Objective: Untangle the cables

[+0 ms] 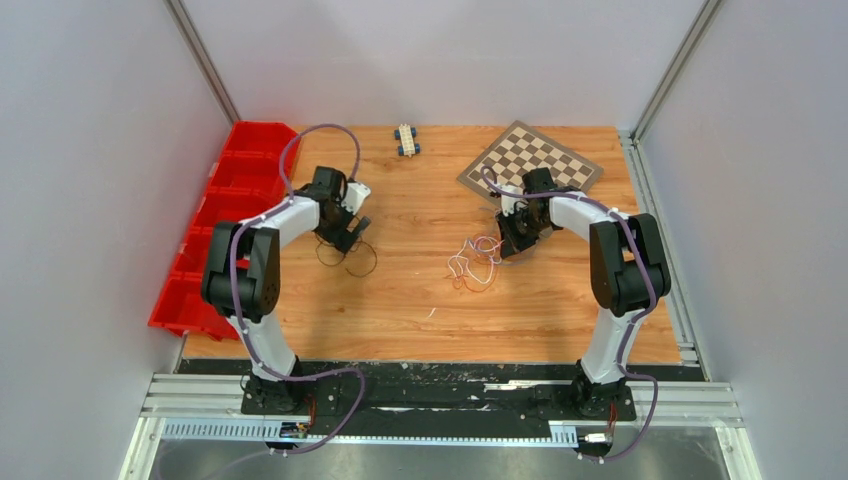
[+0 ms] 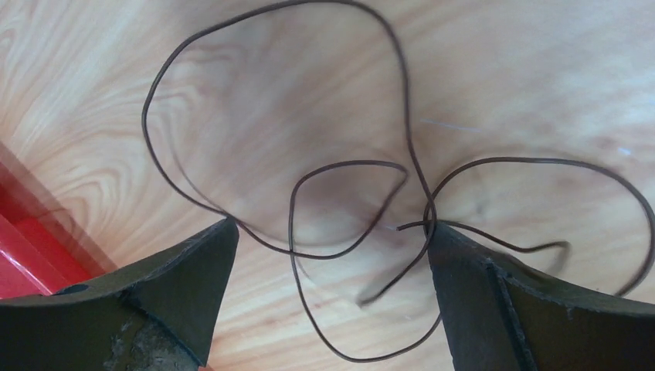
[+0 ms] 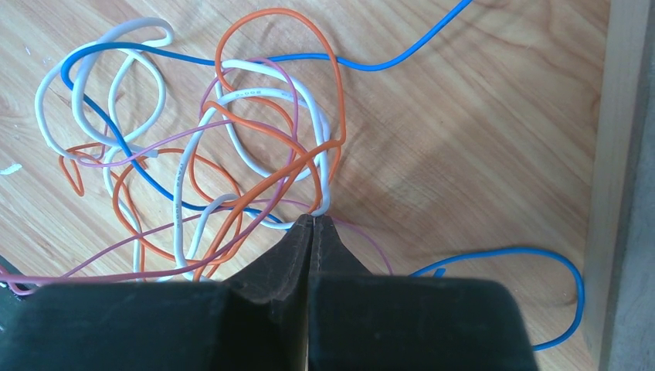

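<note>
The cables lie in two lots on the wooden table. A thin dark brown cable (image 2: 355,162) lies in loose loops, and my left gripper (image 2: 332,226) stands open just above it; part of it runs between the fingers, held by neither. From above, the brown cable (image 1: 350,265) sits under the left gripper (image 1: 350,234). A tangle (image 1: 475,262) of white (image 3: 266,71), orange (image 3: 270,14), blue (image 3: 386,66) and pink-purple (image 3: 100,274) cables lies at mid-table. My right gripper (image 3: 313,219) is shut, its tips pinching a white loop at the tangle's near edge.
Red bins (image 1: 215,215) line the table's left edge. A chessboard (image 1: 530,160) lies at the back right, behind the right gripper (image 1: 507,245); its edge (image 3: 622,154) shows right of the tangle. A small toy block (image 1: 406,139) sits at the back middle.
</note>
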